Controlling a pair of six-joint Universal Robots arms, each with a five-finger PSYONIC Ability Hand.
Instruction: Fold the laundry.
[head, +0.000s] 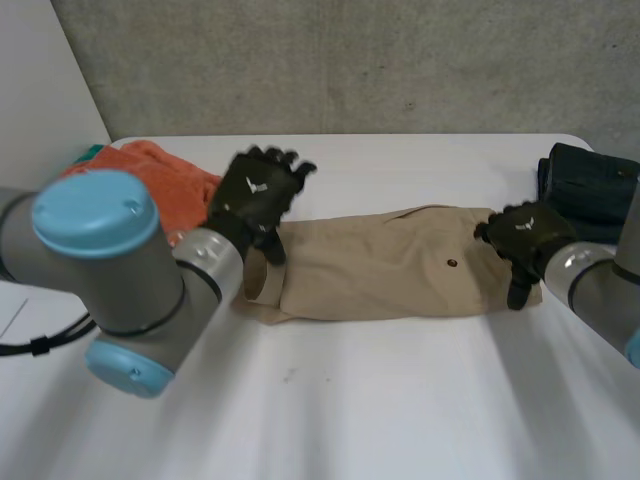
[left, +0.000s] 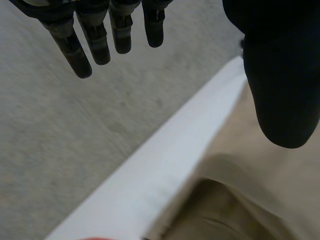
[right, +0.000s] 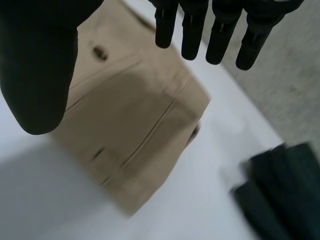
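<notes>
Head view: the left hand (head: 256, 193) and right hand (head: 526, 236) are seen released at the ends of the tan trousers (head: 385, 265), which should be gripped evenly before folding.

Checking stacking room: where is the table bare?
The whole near side of the table, in front of the trousers, is bare; so is the far strip between the orange cloth and dark clothes. Both far corners are crowded.
</notes>
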